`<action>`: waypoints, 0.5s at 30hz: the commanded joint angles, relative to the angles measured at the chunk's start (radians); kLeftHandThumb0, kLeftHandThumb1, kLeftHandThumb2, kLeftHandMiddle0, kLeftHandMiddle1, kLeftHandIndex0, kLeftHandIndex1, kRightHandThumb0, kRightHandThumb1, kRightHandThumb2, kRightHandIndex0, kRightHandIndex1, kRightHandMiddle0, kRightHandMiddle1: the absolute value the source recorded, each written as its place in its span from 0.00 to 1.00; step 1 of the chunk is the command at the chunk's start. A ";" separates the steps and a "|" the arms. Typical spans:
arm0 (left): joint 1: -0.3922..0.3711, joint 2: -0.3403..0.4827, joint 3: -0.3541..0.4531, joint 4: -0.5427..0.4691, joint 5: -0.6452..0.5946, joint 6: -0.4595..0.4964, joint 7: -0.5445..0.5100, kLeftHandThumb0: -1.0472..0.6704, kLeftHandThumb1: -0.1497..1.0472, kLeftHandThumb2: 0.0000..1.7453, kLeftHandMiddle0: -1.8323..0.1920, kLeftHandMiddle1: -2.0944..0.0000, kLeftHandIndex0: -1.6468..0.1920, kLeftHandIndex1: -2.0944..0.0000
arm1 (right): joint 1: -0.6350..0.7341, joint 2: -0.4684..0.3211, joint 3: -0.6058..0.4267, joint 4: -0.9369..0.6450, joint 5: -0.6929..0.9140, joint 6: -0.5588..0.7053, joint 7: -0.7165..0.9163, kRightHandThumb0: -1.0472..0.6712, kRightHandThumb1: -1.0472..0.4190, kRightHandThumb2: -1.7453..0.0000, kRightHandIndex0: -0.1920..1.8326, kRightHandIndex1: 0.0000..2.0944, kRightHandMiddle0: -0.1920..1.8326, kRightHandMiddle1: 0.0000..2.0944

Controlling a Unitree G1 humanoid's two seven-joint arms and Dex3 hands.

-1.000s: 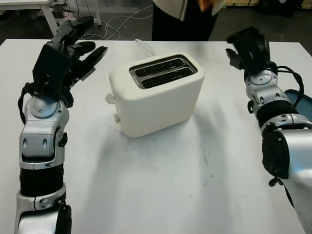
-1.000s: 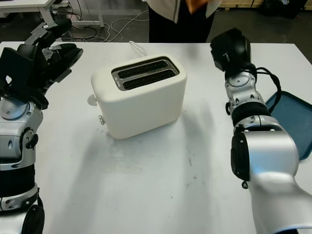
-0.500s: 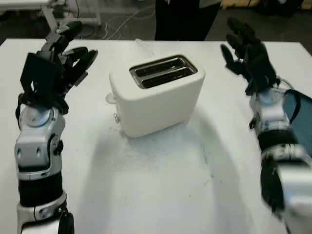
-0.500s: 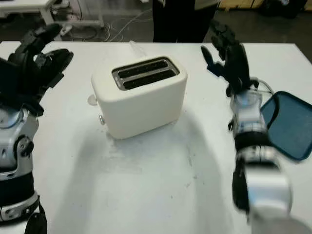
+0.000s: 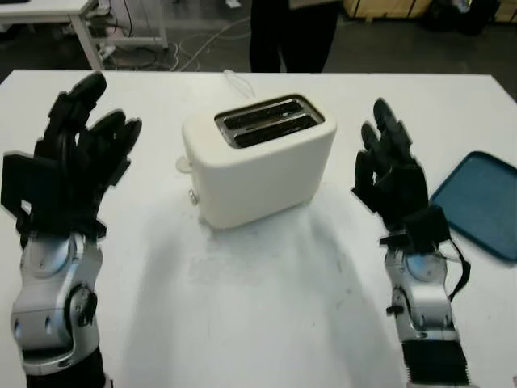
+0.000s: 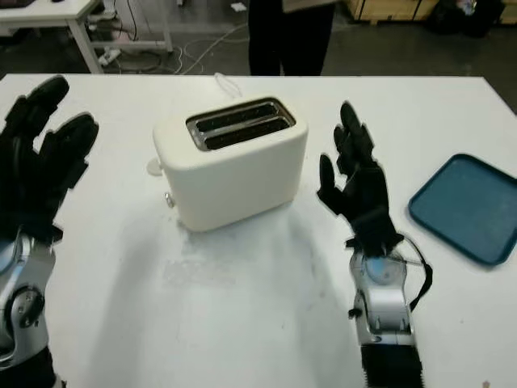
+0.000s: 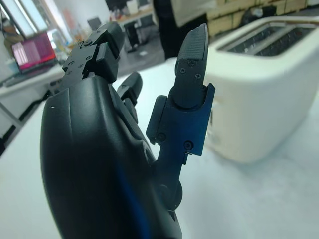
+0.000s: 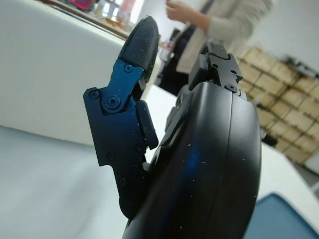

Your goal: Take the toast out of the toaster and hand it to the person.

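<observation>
- The head views show the whole white table (image 5: 258, 315): a cream toaster (image 5: 262, 162) stands near its middle, and a blue tray (image 5: 481, 202) lies at the right edge with nothing on it.
- The right wrist view shows what the head views cut off: the person (image 8: 219, 25) in a light sleeve, one hand raised, behind the table; the head views show just dark legs.
- The toaster's two slots (image 5: 269, 121) face up, their long axis running left to right and slanting slightly away; they look dark, with no toast seen in them.
- The left hand (image 5: 77, 166) is held up left of the toaster, open, holding nothing.
- The right hand (image 5: 392, 174) is held up just right of the toaster, open, holding nothing.
</observation>
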 commanded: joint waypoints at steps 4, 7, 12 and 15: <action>0.112 -0.017 -0.066 0.034 0.072 -0.102 0.005 0.35 0.89 0.13 0.84 0.77 0.75 0.93 | 0.132 0.072 0.054 -0.091 0.019 0.012 -0.013 0.27 0.09 0.52 0.09 0.00 0.09 0.00; 0.161 -0.060 -0.100 0.055 0.087 -0.143 0.020 0.31 0.89 0.12 0.80 0.82 0.72 0.95 | 0.186 0.095 0.087 -0.106 0.028 0.007 -0.002 0.29 0.09 0.51 0.09 0.00 0.09 0.00; 0.211 -0.085 -0.141 0.127 0.128 -0.264 0.007 0.29 0.89 0.13 0.79 0.84 0.72 0.97 | 0.223 0.106 0.122 -0.112 0.039 0.042 0.012 0.30 0.09 0.52 0.09 0.00 0.09 0.00; 0.213 -0.069 -0.148 0.164 0.128 -0.298 -0.025 0.29 0.89 0.16 0.80 0.85 0.73 0.98 | 0.227 0.104 0.129 -0.119 0.042 0.068 0.014 0.30 0.09 0.54 0.09 0.00 0.09 0.00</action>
